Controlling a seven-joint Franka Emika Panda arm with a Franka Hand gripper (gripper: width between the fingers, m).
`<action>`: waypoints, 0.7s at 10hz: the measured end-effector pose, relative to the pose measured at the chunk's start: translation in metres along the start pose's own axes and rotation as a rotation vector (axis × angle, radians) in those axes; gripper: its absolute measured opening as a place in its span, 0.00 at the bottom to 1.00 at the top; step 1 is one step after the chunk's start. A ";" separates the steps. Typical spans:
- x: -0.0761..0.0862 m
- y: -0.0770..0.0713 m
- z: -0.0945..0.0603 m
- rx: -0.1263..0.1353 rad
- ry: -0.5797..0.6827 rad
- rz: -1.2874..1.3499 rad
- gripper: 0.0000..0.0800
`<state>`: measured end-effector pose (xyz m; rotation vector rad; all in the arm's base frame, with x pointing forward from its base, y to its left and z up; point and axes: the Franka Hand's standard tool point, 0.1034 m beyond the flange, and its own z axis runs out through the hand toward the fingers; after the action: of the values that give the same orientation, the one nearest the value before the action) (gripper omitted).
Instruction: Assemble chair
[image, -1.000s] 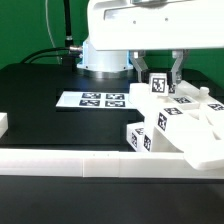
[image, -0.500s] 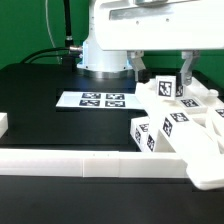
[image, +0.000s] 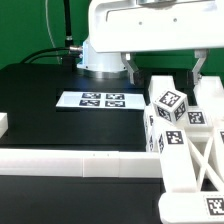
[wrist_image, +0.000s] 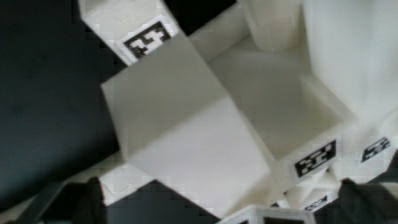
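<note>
**Exterior view.** The arm (image: 140, 25) is hanging over the black table (image: 40, 85), toward the exterior view's right. The gripper (image: 165, 68) is pointing down with its fingers (image: 133, 68) standing wide apart, clamping nothing. The chair (image: 185, 130), a cluster of white tagged blocks and bars, is sitting at the exterior view's right. Its topmost block is rising just under the gap between the fingers, with clear space showing on either side. Its lower bars are overlapping the end of the low wall (image: 70, 162) that is running along the near edge; contact there cannot be told. The marker board (image: 100, 100) is lying flat to the exterior view's left of the chair, apart from it.

**Wrist view.** The chair (wrist_image: 196, 110) is filling nearly the whole frame as tilted white slabs, close to the camera, with several tags (wrist_image: 146, 38) facing the lens. Dark fingertips (wrist_image: 68, 200) are flanking the white parts, well apart. The table is showing black beyond.
</note>
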<state>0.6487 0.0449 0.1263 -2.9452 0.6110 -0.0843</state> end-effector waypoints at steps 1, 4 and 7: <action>0.000 0.000 0.000 0.000 0.000 -0.083 0.81; 0.001 0.002 0.000 -0.001 0.000 -0.279 0.81; 0.008 0.016 -0.002 -0.005 0.004 -0.407 0.81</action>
<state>0.6495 0.0274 0.1262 -3.0261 0.0041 -0.1281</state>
